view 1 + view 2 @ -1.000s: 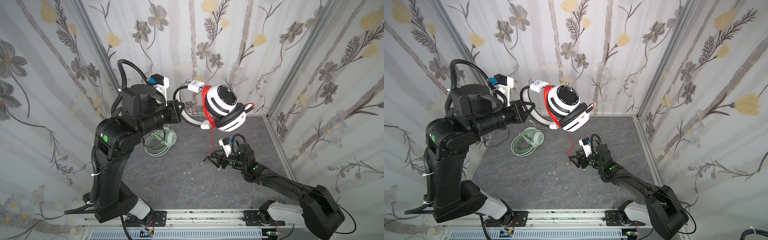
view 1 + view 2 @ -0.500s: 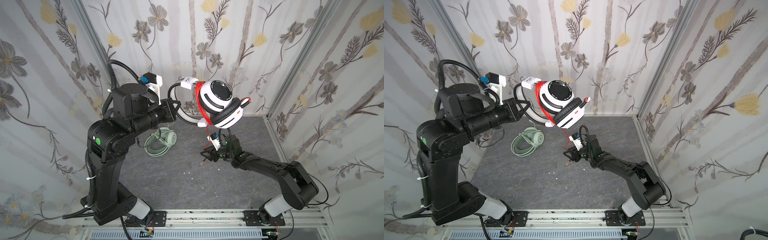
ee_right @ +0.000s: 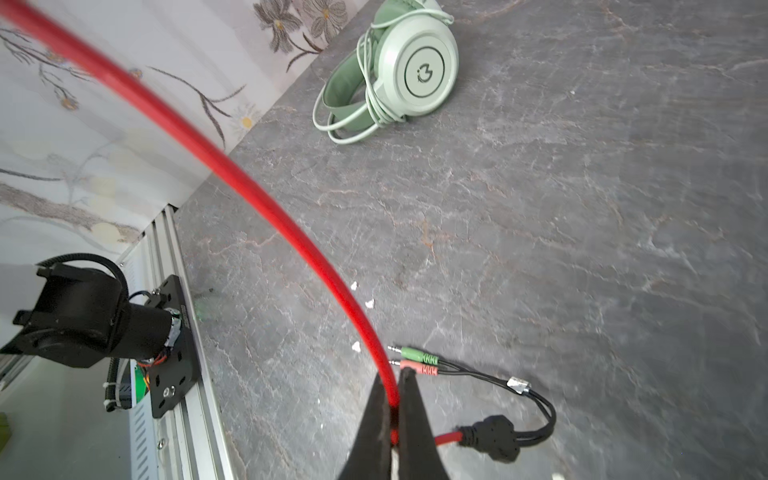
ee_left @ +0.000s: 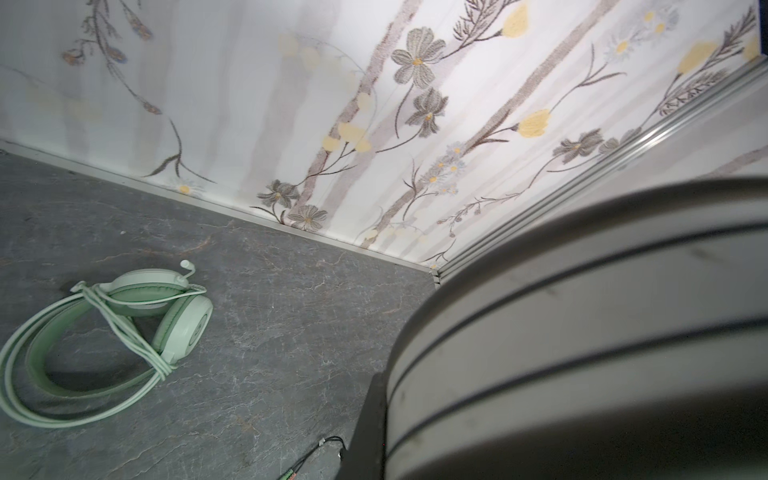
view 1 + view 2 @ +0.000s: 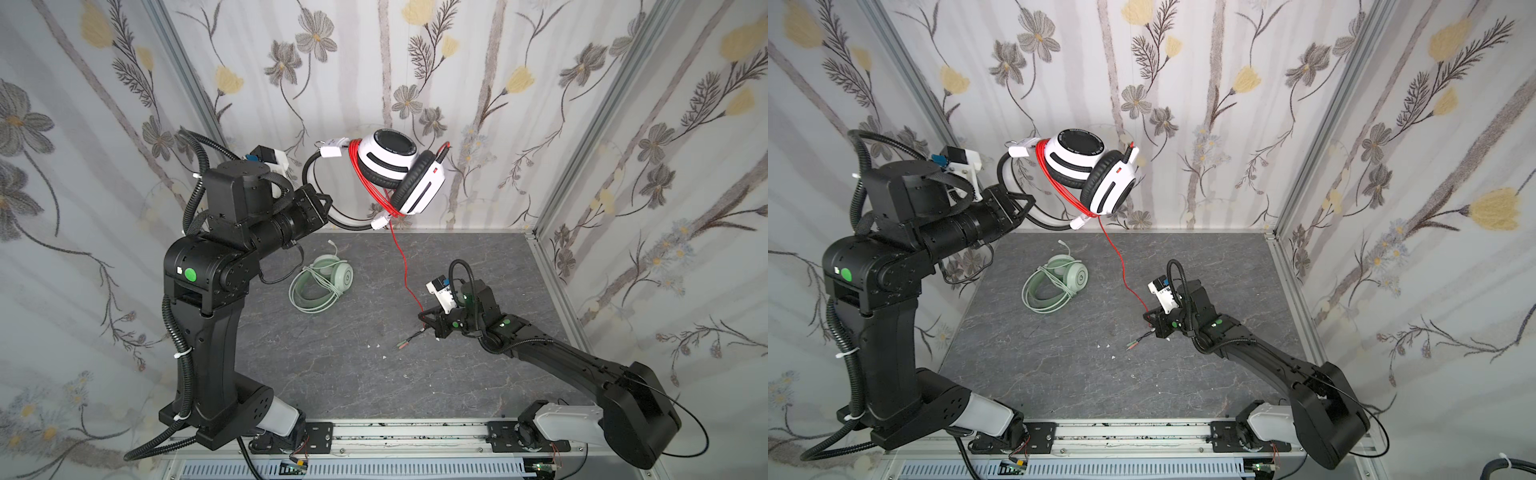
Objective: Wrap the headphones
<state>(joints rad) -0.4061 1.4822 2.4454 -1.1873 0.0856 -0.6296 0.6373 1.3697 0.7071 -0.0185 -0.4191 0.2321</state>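
The white-and-black headphones (image 5: 395, 170) (image 5: 1090, 174) hang in the air near the back wall, with red cable (image 5: 401, 257) (image 5: 1121, 266) looped round them. My left gripper (image 5: 328, 208) (image 5: 1027, 205) is shut on their headband (image 4: 582, 332). The cable runs down to my right gripper (image 5: 424, 318) (image 5: 1148, 318) (image 3: 392, 399), low over the table, and the jaws are shut on the red cable (image 3: 249, 187). Its black splitter and two plugs (image 3: 415, 359) (image 5: 405, 343) lie on the table beyond the jaws. The mint green headphones (image 5: 322, 282) (image 5: 1054, 282) (image 4: 124, 332) (image 3: 395, 75) lie on the table with their cable wound round them.
The grey stone-look table (image 5: 332, 374) is walled by flowered panels at the back and on both sides. An aluminium rail (image 5: 395, 432) with both arm bases runs along the front edge. A few small white specks (image 5: 376, 345) lie near the plugs.
My right gripper has shut on the red cable. The left arm has carried the white-and-black headphones to the left, drawing the cable straighter.
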